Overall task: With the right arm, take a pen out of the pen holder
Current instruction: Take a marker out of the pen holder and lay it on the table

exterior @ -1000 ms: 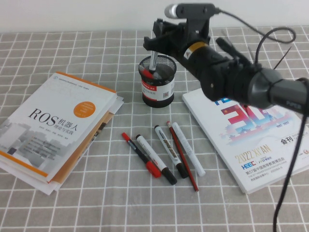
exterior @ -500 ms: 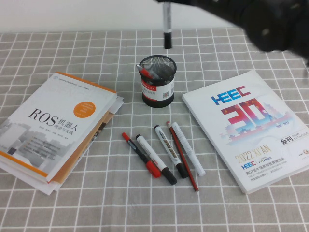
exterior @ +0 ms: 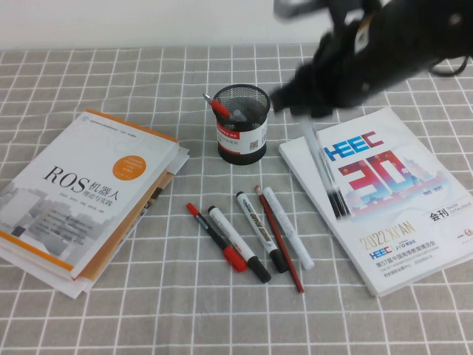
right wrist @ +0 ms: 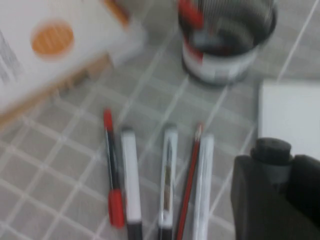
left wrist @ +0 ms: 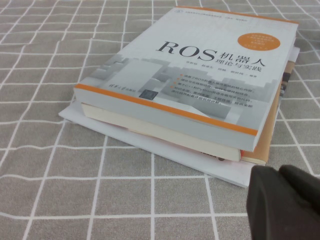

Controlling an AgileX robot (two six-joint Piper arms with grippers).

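Holding the pen (exterior: 323,166) is where we stand: the right gripper (right wrist: 272,170) has its fingers clamped on the pen's upper end, and the pen hangs slanted to the right of the holder (exterior: 240,122), clear of its rim and above the HEEC book (exterior: 399,214) that lies on that side. We judge the take-out itself done, since the pen is out of the holder; what is left is the setting down. A red pen (exterior: 219,109) leans inside the holder, and a row of pens (exterior: 251,237) lies on the cloth (exterior: 148,310) in front of the holder, nearer us. The next move, as we see it, calls for bringing the pen low and level over a bare patch, either on the cloth in front of the holder beside that row or on the book, then parting the fingers without knocking the row. The left gripper (left wrist: 282,200) sits low by the ROS book (left wrist: 190,90), well left of the holder; whether it is open or closed we cannot tell.
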